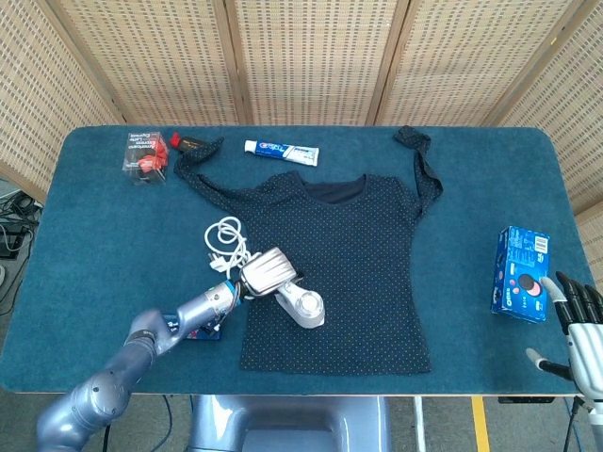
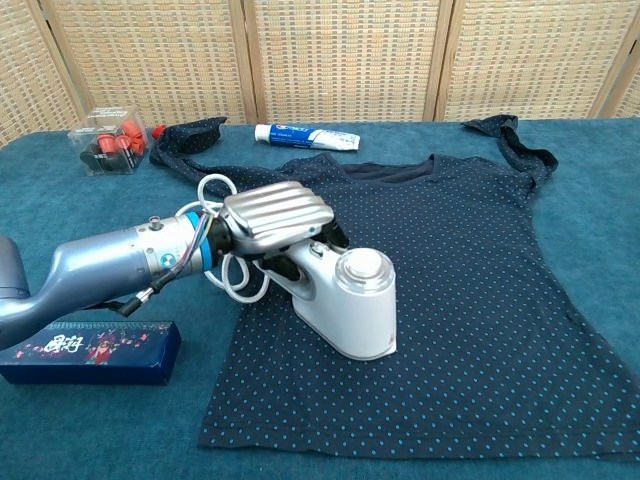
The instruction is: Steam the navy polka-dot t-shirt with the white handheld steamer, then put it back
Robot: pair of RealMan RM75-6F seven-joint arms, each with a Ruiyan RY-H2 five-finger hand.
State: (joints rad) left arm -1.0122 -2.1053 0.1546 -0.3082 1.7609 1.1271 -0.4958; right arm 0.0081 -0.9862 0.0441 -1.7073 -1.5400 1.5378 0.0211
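1. The navy polka-dot t-shirt [image 1: 344,268] lies flat in the middle of the blue table [image 1: 85,235], with its neck toward the wicker screen [image 1: 311,56] and both sleeves spread out to the far side.
2. The white handheld steamer [image 2: 345,300] rests on the lower left part of the t-shirt, close to the left edge of the cloth. Its round top faces upward in the chest view.
3. The left hand [image 2: 272,215] grasps the handle of the steamer. The ribbed silver back of the hand covers the handle from above and the dark fingers [image 2: 300,262] are curled under it.
4. The white cord [image 1: 224,240] of the steamer lies in loops on the table just beside the left edge of the t-shirt, behind the left hand.
5. The right hand [image 1: 582,334] is well to the right of the t-shirt, at the near right corner of the table. Its fingers are apart and it holds nothing.
6. A blue box [image 1: 521,274] lies to the right of the t-shirt, near the right hand.
7. A toothpaste tube [image 1: 281,151] lies just beyond the neck of the t-shirt.
8. A clear box with red things [image 1: 144,154] stands to the far left of the t-shirt, near its left sleeve.
9. A dark flat box [image 2: 90,352] lies on the table to the left of the t-shirt hem, under the left arm.
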